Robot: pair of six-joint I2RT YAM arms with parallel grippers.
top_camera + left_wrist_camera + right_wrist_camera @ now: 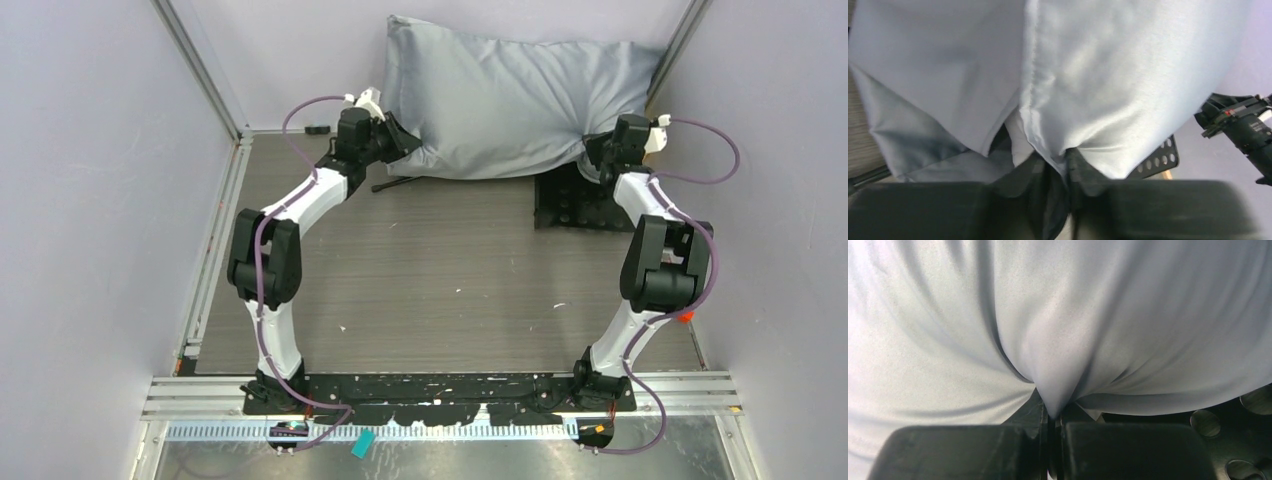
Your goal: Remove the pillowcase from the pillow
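Note:
The blue-grey pillowcase point(510, 105) covers the pillow, which leans against the back wall. My left gripper point(400, 143) is shut on the case's hemmed edge at its lower left corner; in the left wrist view point(1060, 167) the hem point(1030, 100) runs into the jaws. A sliver of the white pillow point(1018, 142) shows in the opening beside the hem. My right gripper point(592, 152) is shut on a pinch of the case at its lower right corner; in the right wrist view point(1053, 412) the fabric point(1058, 330) draws to a point between the jaws.
A black perforated block point(575, 200) sits on the table under the case's right corner and shows in the left wrist view point(1155, 160). Grey walls enclose the table on three sides. A thin black rod point(390, 186) lies near the left corner.

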